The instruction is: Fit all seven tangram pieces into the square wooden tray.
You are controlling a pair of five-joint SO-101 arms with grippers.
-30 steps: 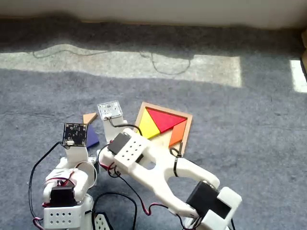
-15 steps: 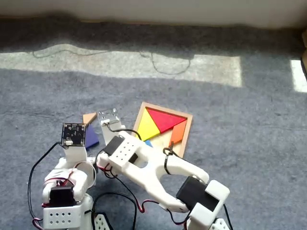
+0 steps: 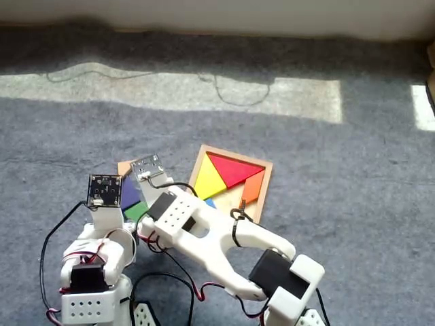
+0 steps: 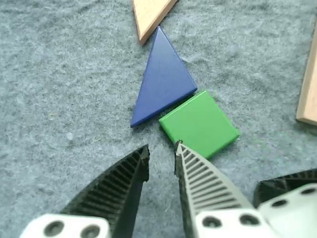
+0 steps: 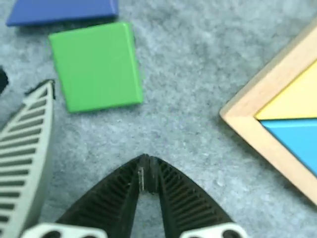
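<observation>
Loose on the carpet (image 4: 59, 74), the green square (image 4: 198, 124) lies just beside the blue triangle (image 4: 163, 82), near the wooden tray (image 5: 240, 116) but outside it. I hold the left gripper (image 4: 161, 148) low by the square, jaws narrowly parted and empty, the pale tip over its near edge. For a clean pick, I judge I should widen and straddle two flat edges, not corners. The right gripper (image 5: 144, 171) hangs alongside, closed on nothing.
</observation>
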